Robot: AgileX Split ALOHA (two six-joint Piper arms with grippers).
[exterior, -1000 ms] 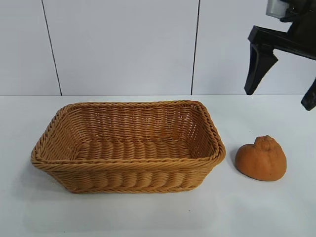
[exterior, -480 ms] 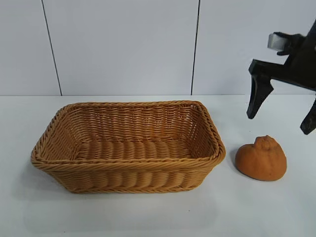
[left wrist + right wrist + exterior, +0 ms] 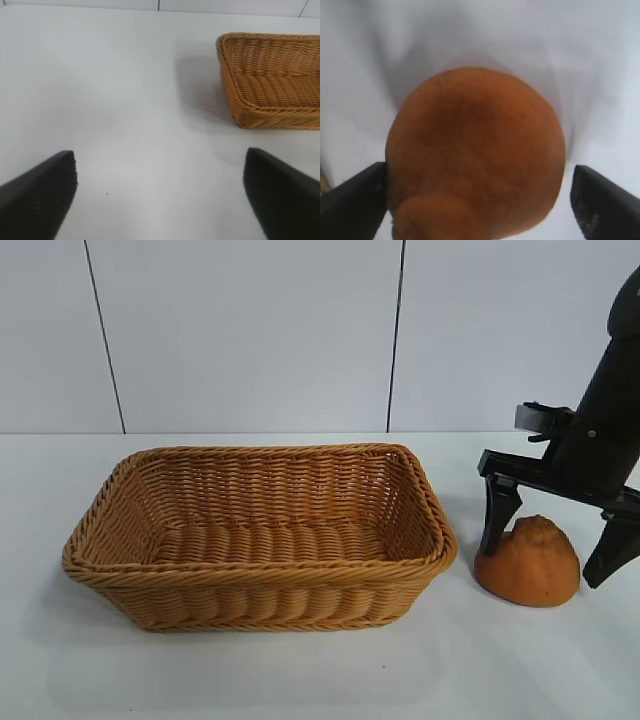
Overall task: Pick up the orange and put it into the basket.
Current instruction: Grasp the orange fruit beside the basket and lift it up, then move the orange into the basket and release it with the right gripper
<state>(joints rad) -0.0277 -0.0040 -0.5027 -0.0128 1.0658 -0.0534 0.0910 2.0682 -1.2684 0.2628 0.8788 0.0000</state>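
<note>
The orange [image 3: 530, 565] lies on the white table to the right of the basket [image 3: 250, 575], its puckered knob pointing up. My right gripper [image 3: 542, 562] has come down over it and stands open, one finger [image 3: 497, 515] at the fruit's basket side and the other [image 3: 612, 550] at its far side. In the right wrist view the orange [image 3: 475, 150] fills the space inside the right gripper [image 3: 479, 170]; one finger is at its skin and a gap remains at the other. My left gripper [image 3: 160, 195] hangs open over bare table, away from the basket [image 3: 270, 75].
The tan wicker basket holds nothing and sits mid-table. A white panelled wall [image 3: 250, 330] rises behind the table. Bare tabletop [image 3: 300, 680] lies in front of the basket and the fruit.
My right gripper has dropped from high at the upper right down around the orange, and its fingers have drawn in a little. The orange, the basket and the left arm have not moved.
</note>
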